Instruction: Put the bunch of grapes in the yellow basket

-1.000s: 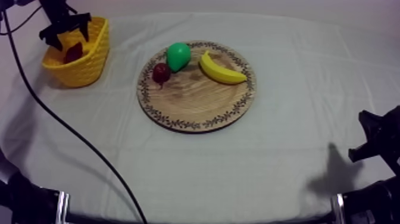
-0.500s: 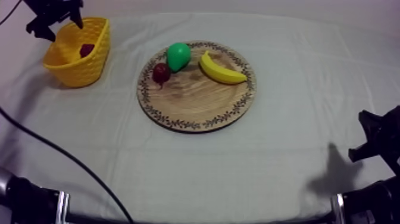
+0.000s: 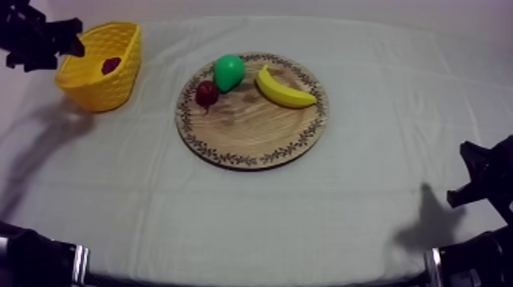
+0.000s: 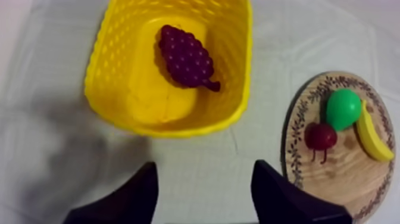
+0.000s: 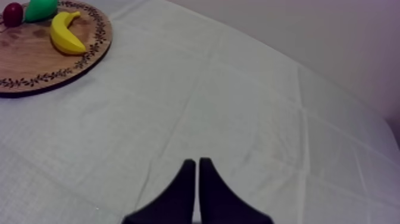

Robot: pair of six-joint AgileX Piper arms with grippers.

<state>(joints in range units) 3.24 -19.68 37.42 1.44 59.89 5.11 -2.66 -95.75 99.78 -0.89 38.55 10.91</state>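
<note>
- Grapes [image 4: 186,58] lie in the basket [image 4: 172,126].
- Left gripper [image 4: 205,189], fingers apart and empty, has pulled back from over the basket to beside its outer rim.
- Board [image 3: 252,137], pear [image 3: 228,71], banana [image 3: 284,88] and small red fruit [image 3: 206,93] are unmoved.
- Right gripper [image 5: 197,179], fingers together, stays low over the cloth [image 5: 250,119].

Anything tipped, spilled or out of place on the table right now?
Nothing stands out. The bunch of grapes lies inside the upright yellow basket; the pear, banana and small red fruit sit on the wooden board, none spilled onto the cloth.
</note>
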